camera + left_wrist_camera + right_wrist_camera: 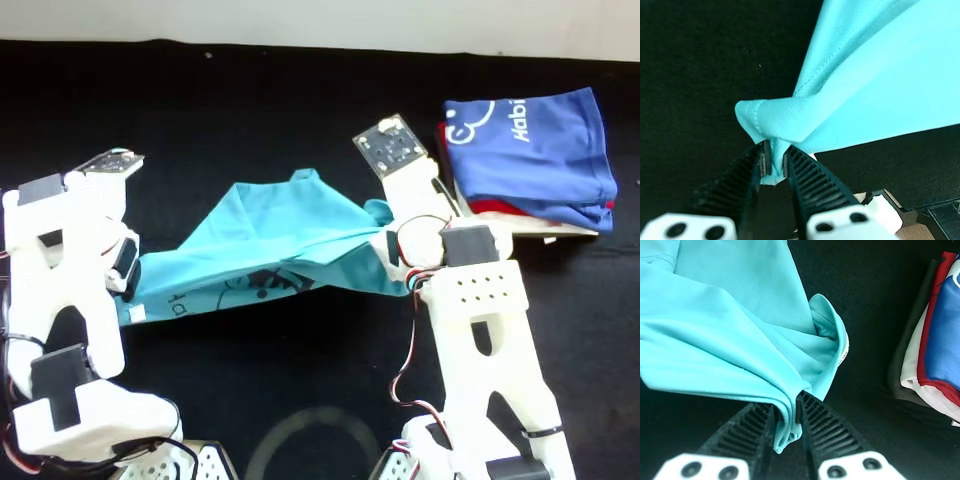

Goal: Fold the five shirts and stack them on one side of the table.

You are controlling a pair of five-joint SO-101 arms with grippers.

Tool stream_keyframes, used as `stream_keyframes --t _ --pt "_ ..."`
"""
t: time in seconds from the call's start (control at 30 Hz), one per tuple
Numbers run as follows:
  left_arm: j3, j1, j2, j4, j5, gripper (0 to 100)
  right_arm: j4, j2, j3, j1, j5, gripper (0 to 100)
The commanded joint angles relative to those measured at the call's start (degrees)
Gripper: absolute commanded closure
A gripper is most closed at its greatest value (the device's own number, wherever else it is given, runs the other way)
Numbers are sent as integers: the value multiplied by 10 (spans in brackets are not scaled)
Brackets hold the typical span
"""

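Observation:
A teal shirt [270, 245] hangs stretched between the two arms over the black table [250, 110], sagging in the middle. My left gripper [774, 162] is shut on a bunched corner of the teal shirt [880, 85] at its left end. My right gripper [787, 415] is shut on the gathered edge of the teal shirt [725, 335] at its right end. In the high view the left gripper [130, 265] is at the shirt's left end and the right gripper [395, 250] at its right end. A stack of folded shirts [530, 155] lies at the back right, blue on top.
The folded stack [935, 340] lies close beside the right arm, with red, white and dark layers under the blue one. Bare black table lies behind the teal shirt and in front between the arm bases.

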Motion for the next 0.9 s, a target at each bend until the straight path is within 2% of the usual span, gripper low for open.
stream_keyframes --t 0.0,0.17,0.3,0.47,0.87 --pt "23 0 12 -40 -5 912 0 -21 -6 -1 1 992" --pt "83 -23 29 -113 -6 882 1 -22 -7 -1 1 992" --pt "98 -51 33 -120 -40 881 1 -22 -7 -1 1 992" --pt "104 -68 34 -143 -46 881 0 -22 -7 -1 1 992" --pt "111 -59 28 -68 -34 868 0 -22 -7 -1 1 992"
